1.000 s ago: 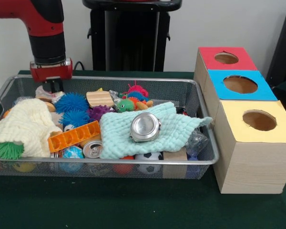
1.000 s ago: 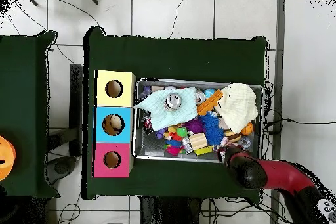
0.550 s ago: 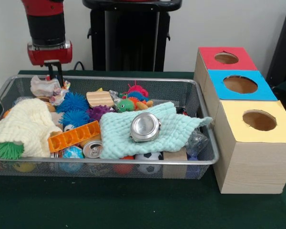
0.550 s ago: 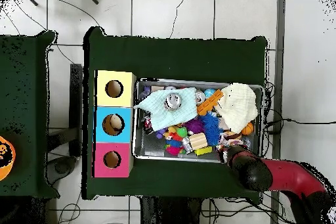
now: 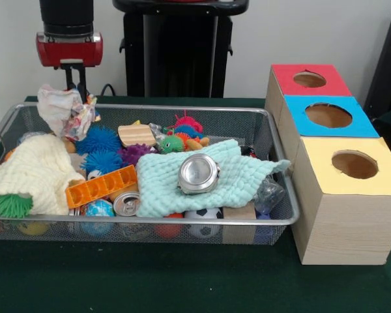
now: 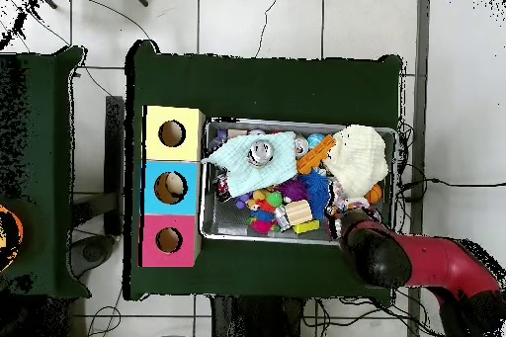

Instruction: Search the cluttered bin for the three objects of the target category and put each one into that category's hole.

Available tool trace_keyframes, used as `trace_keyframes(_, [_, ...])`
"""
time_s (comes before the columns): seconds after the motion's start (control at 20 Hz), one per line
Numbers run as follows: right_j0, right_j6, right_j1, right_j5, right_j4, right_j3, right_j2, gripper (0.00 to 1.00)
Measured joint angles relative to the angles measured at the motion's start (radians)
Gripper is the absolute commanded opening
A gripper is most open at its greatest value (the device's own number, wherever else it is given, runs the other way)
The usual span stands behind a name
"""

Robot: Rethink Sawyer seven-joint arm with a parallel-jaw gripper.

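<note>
**Hand raised above bin's far left corner with crumpled wrapper in its grasp**

The red and black arm rises vertically at the upper left of the front view. Its hand (image 5: pixel 75 81) points straight down, clenched on a crumpled pale wrapper with printed colours (image 5: pixel 65 109), which hangs at rim level of the silver wire-mesh bin (image 5: pixel 274 166), over the bin's far left corner. In the overhead view the arm's wrist covers the hand, so the grasp is confirmed only from the front.

Bin contents, front view: a cream knitted cloth (image 5: pixel 29 171) at left with a green spiky ball (image 5: pixel 13 205) under its edge; two blue spiky balls (image 5: pixel 99 140); an orange plastic block with square openings (image 5: pixel 101 186); a silver can top (image 5: pixel 126 204); a mint knitted cloth (image 5: pixel 202 176) carrying a round metal tin (image 5: pixel 198 173); a wooden block (image 5: pixel 136 134).

Three wooden boxes stand to the right of the bin on the green counter (image 5: pixel 150 280), topped red (image 5: pixel 309 79), blue (image 5: pixel 329 115) and yellow (image 5: pixel 354 163), each with a round hole.

No legible brand, label or writing is found on any item.
</note>
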Motion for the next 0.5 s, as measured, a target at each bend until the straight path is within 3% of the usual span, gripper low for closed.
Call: trace_keyframes(0.5, [0.058,0.000,-0.074,0.011,0.077,0.023,0.002,0.00])
